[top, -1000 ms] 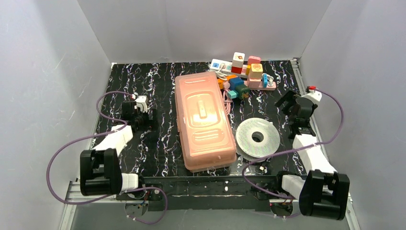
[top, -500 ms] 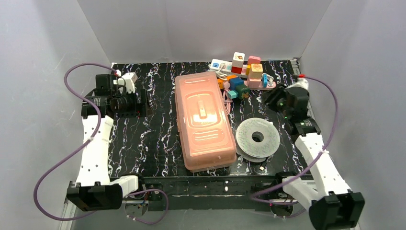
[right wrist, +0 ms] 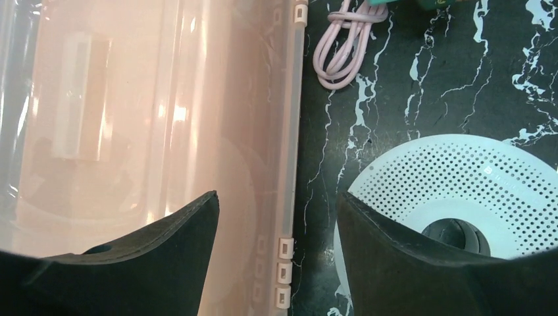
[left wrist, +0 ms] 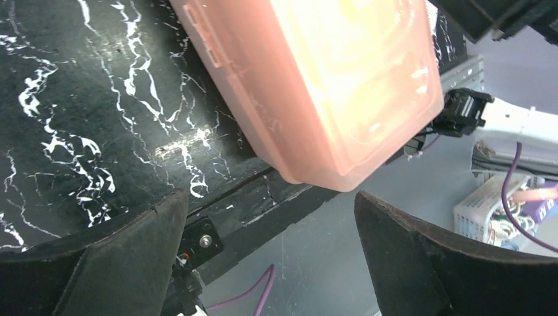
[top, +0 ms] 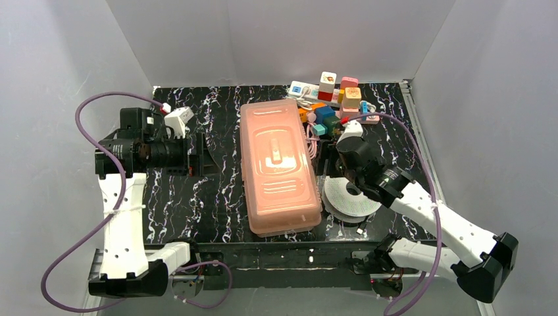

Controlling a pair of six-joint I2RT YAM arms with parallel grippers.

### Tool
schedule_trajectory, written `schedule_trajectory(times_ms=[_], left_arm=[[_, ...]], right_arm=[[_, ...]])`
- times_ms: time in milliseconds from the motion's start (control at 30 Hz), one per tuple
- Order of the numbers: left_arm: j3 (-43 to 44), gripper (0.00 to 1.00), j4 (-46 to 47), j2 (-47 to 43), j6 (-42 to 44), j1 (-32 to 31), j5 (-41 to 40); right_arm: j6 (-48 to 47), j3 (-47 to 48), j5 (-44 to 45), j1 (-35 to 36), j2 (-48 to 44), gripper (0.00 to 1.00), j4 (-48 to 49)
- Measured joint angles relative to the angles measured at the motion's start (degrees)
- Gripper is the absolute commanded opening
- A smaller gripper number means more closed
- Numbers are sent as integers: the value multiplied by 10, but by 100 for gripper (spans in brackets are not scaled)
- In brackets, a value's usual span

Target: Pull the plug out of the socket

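A large pink lidded box (top: 279, 164) fills the middle of the marbled table (top: 224, 105), with a white perforated disc (top: 355, 194) just to its right. The right gripper (right wrist: 276, 204) hangs over the gap between them, jaws spread wide and holding nothing. The left gripper (left wrist: 266, 204), also wide and empty, is beside the box's left side. The socket (top: 304, 115) lies near the far edge, past the box's far right corner. It is a strip, crowded with coloured blocks. A blue plug (top: 324, 113) sits on it, and its pink cable (right wrist: 342, 52) is coiled nearby.
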Motion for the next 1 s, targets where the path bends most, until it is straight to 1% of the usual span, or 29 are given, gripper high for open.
schedule_trajectory(times_ms=[133,333,600,867,1000], left_arm=[[-3,98,-7,-9,17,-11,21],[-10,98,-13,-24,33,-16,27],[-62,98,-21,-53,54,-16,44],[-101,98,-20,-82,101,-16,44],[-136,98,5,-99,111,-16,25]], right_arm=[[9,7,7,16,20,74,-7],[12,42,4,27,96,71,-9],[22,91,-19,41,201,69,-4],[24,190,-37,47,317,68,7],[24,236,-38,48,358,68,9]])
